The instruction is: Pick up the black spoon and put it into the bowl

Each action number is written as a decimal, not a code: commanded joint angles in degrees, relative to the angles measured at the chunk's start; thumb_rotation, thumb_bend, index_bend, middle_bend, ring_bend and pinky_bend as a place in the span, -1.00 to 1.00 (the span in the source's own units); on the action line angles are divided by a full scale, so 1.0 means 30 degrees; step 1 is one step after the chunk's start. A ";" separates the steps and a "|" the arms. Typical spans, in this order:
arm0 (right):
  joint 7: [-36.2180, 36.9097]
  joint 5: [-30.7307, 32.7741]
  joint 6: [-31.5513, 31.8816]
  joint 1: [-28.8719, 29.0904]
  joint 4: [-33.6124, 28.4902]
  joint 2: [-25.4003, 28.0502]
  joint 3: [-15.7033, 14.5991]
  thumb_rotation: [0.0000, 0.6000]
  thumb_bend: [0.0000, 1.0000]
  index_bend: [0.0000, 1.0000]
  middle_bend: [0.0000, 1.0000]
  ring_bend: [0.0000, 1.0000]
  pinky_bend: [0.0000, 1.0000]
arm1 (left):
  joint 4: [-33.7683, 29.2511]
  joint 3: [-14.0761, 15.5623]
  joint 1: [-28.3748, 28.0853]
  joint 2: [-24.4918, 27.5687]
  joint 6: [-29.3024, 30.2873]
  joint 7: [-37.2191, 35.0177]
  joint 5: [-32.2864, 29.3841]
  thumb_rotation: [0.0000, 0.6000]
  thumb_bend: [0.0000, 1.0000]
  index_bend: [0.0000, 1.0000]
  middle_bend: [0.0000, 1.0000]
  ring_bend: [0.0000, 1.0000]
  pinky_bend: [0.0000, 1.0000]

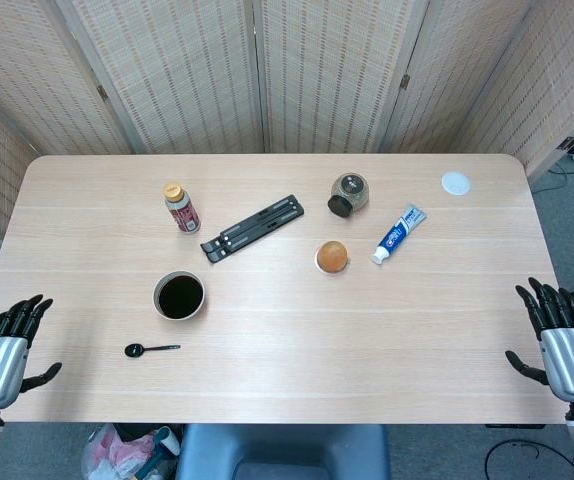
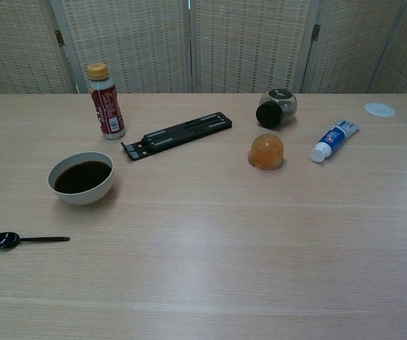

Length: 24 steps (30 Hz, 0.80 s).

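My left hand (image 1: 5, 352) and right hand (image 1: 563, 338) hover at the tabletop's (image 1: 387, 340) near corners, fingers apart, holding nothing. The black spoon (image 1: 151, 349) lies flat near my left hand, just in front of the bowl (image 1: 179, 296).

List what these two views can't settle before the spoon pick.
- Left hand and right hand: outside the chest view; the head view's bottom corners crop the forearms.
- Bottle label: too small to read in either view.
- Bowl: dark inside; liquid or glaze, cannot tell.
- Jar contents: too small to tell.
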 commanded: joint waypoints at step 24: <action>0.0166 -0.0296 0.0609 -0.0347 -0.0291 0.0294 -0.0041 1.00 -0.78 -1.00 -1.00 -1.00 -0.91 | -0.0059 0.0007 -0.0395 0.0111 0.0032 -0.0262 0.0883 1.00 -0.58 -0.57 -0.72 -0.73 -0.60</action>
